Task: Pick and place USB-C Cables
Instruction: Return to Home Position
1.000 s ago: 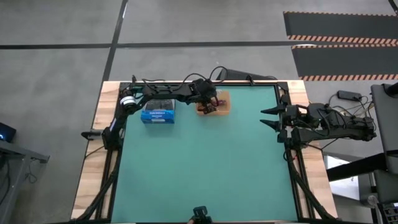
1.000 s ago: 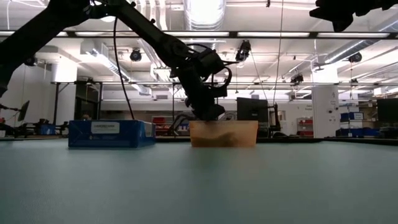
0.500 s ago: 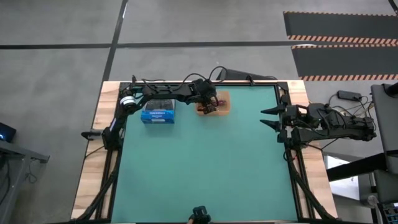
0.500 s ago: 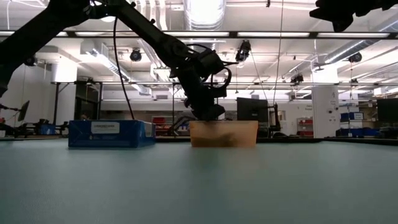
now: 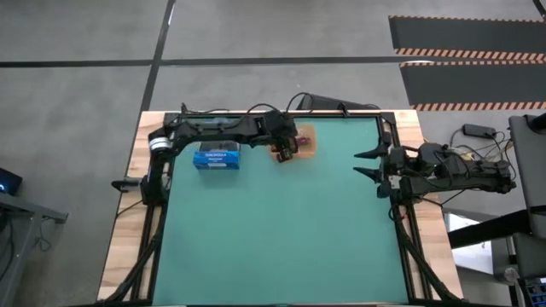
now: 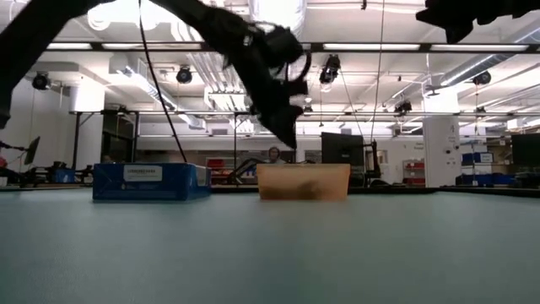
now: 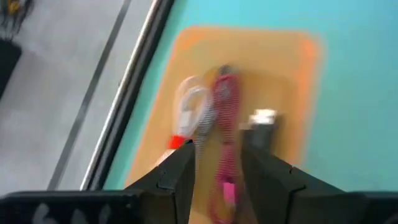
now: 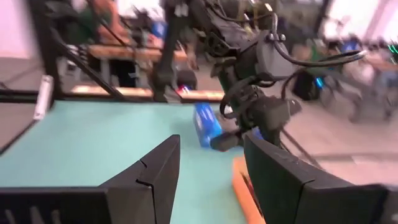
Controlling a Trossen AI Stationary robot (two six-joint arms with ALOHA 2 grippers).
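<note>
Left hand (image 7: 219, 163) partly hides cables (image 7: 225, 106) in bin (image 7: 292, 93).

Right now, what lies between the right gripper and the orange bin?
Nothing: the high view shows only bare green mat between the right gripper and the orange bin.

A blue box (image 5: 216, 158) with white lettering lies flat near the far edge of the green table (image 5: 281, 239), toward its left side. The table top is framed by a pale wooden border (image 5: 126, 230). Around it stretches grey floor (image 5: 77, 51) crossed by dark lines, with two black mats (image 5: 465, 38) edged in orange-and-white stripes beyond the far right corner. Looking level across the table, the room behind shows bright ceiling lights (image 6: 274, 15) and a dark monitor (image 6: 342, 150).
</note>
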